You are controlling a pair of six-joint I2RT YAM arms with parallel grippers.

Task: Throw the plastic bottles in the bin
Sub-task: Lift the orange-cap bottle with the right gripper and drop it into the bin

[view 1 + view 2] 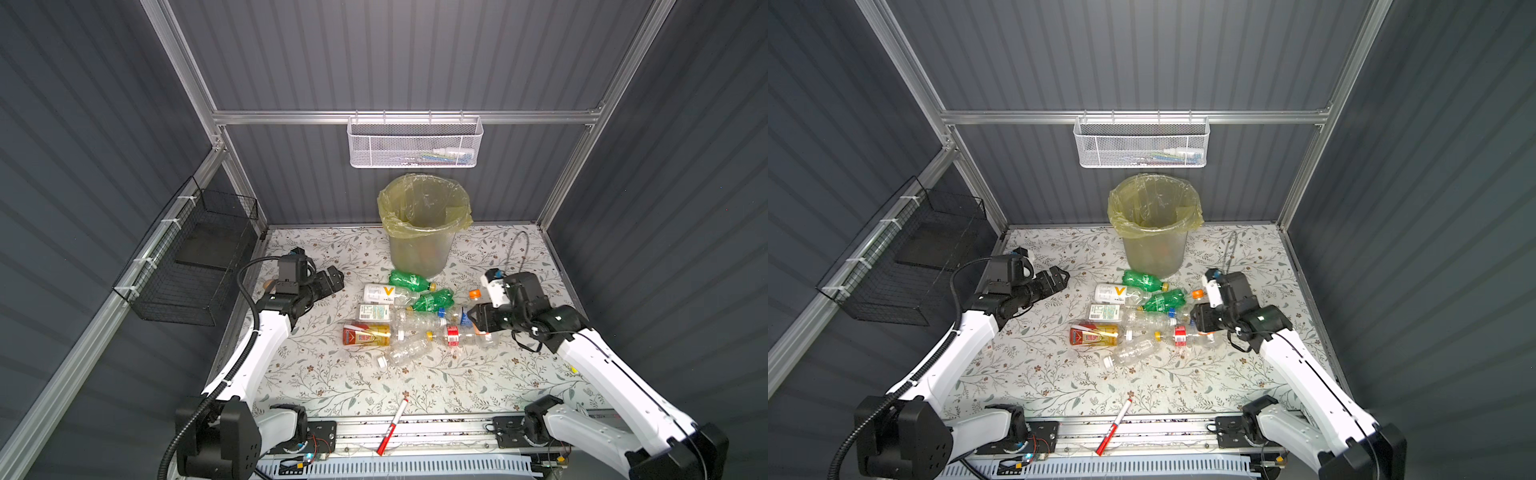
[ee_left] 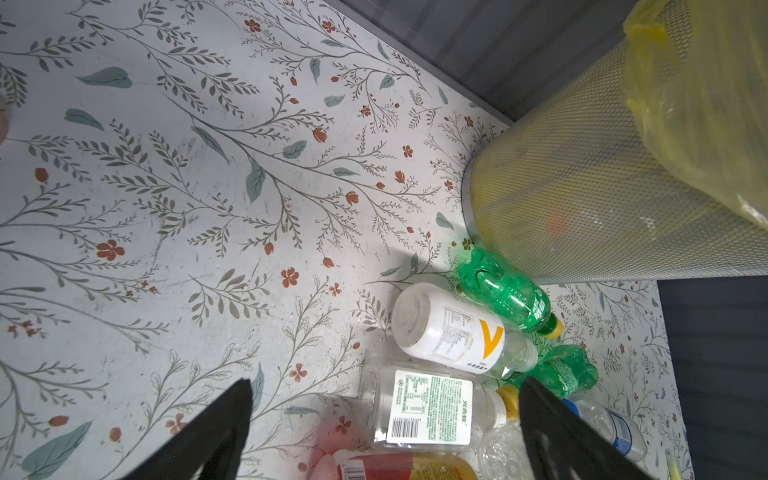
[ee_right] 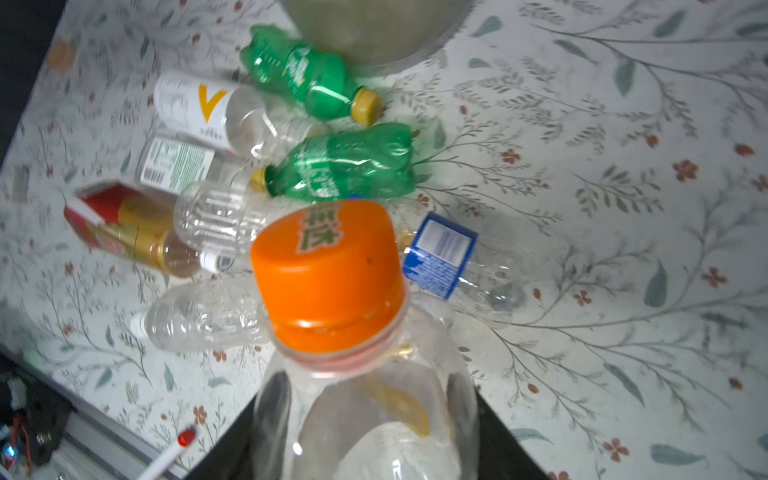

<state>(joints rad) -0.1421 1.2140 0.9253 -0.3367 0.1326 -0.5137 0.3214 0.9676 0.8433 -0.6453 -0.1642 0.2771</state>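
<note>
Here's the floral surface (image 1: 332,382), and at its back stands the bin (image 1: 419,253), tall and upright, its yellow liner (image 1: 388,216) folded over the rim. Just in front of its base the plastic bottles (image 1: 399,320) lie in a loose heap on their sides, touching one another. One of them is taken: the orange-capped bottle (image 3: 361,399), clear and thin-walled, sits clamped in the right end effector (image 1: 476,320), pinched below the neck at the heap's right edge. Over on the other side the left end effector (image 1: 336,279) hovers near the heap with its fingers spread wide, holding nothing.

So the step in hand, I'd say, is the carry. To do it well, lift straight up first so the blue-labelled bottle (image 3: 440,253) lying right beside isn't dragged along. Then get properly above that high rim, centre over the opening, and only then let go. A light bottle like this could slip in the grip or bounce off the liner's edge.
</note>
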